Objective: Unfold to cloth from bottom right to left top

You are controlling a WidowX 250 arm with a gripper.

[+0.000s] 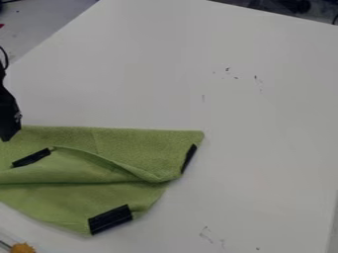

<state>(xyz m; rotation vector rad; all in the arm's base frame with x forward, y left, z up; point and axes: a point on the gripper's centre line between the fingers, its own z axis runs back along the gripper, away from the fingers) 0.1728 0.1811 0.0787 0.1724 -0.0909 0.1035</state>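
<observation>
The cloth [142, 148] lies partly folded on the bench [264, 128], at lower left, the gripper [8, 138] at its upper edge, probably placed to work the top left, though whether the jaws pinch it I cannot tell.

No readable text, label, brand, number or sign shows on anything here.

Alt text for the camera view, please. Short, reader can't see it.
Green cloth, partly folded and creased, with three black patches, lies on a white tabletop and runs off the left edge of the view. The robot's black gripper is at the left edge, by the cloth's upper side. A small orange object sits in the bottom left corner.
</observation>
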